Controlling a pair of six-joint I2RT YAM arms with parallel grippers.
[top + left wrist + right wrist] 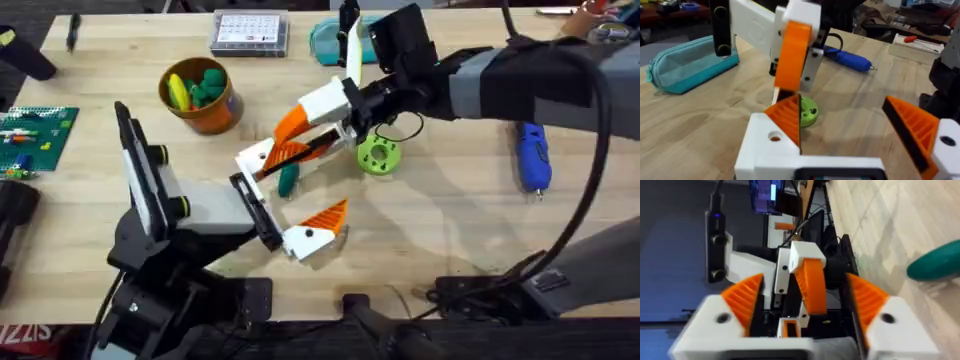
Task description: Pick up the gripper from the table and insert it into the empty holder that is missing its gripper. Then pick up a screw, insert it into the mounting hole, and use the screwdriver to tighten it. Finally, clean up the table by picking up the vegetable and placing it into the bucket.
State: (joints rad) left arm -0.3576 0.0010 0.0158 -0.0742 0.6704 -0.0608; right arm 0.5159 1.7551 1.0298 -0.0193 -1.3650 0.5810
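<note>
Overhead: bucket (203, 97); left wrist cam: screwdriver (849, 58) beyond the ring (808, 111)

Orange ribbed wedge on a white block – the gripper (327, 222). Dark green vegetable (288, 180), blue screwdriver (532, 157), orange bucket (205, 112) – wood-coloured rim. Light wood table (450, 220).

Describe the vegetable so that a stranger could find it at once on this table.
Start at the orange bucket near the table's far left, then look right to the light green ring at mid-table. The vegetable lies left of it, under the arm: small, elongated and dark green, not round or pale.
</note>
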